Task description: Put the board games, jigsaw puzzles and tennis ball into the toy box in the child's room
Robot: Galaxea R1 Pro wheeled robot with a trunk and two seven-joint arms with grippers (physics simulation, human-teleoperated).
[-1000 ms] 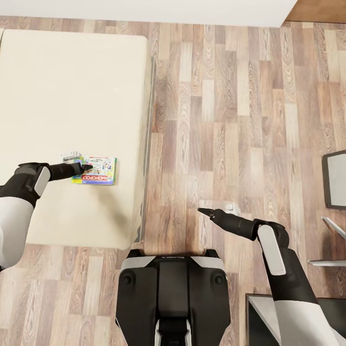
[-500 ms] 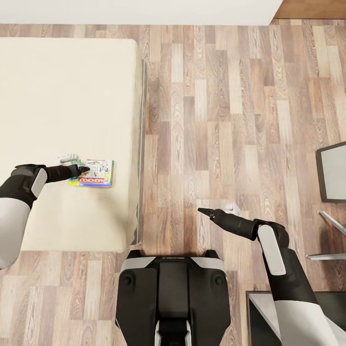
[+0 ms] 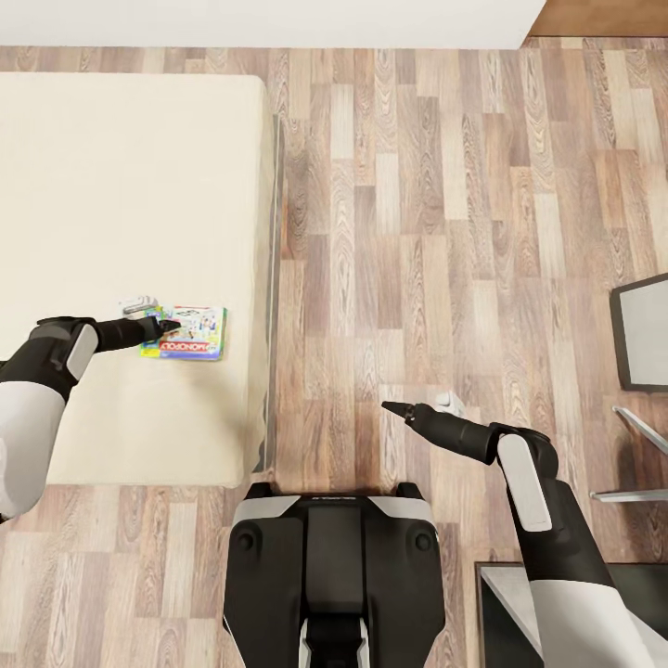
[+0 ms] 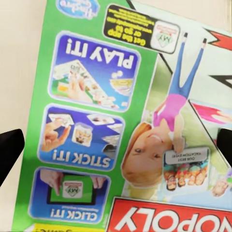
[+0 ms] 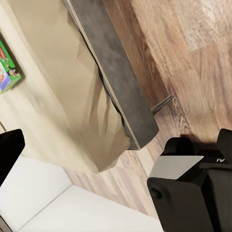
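Seen from the head camera: the left black gripper (image 3: pixel 163 326) low over the wide beige mattress of the bed (image 3: pixel 111 186), its tip at the near-left edge of the flat green-edged "Monopoly" board game box (image 3: pixel 190 332). Lying flat on the mattress near the bed's right edge, this box. In the left wrist view, jaws clearly apart: the two black fingertips (image 4: pixel 9 150) at opposite sides, and directly between and below them the printed cover of the game box (image 4: pixel 121 125), with green panels "PLAY IT!", "STICK IT!", "CLICK IT!" and the red title strip. Not possible to tell if the fingertips touch the box.

Over the brown wood-plank floor (image 3: pixel 417 204), the right black gripper (image 3: pixel 397 409), held in front of the dark robot base (image 3: pixel 334 557), well apart from the bed. In the right wrist view, jaws apart with nothing between them; beyond the fingertips, the bed's dark grey frame (image 5: pixel 116 92), the beige mattress side, and far off a small corner of the green box (image 5: pixel 8 67)

At the right border of the head view, a dark-framed pale grey panel (image 3: pixel 642 334)
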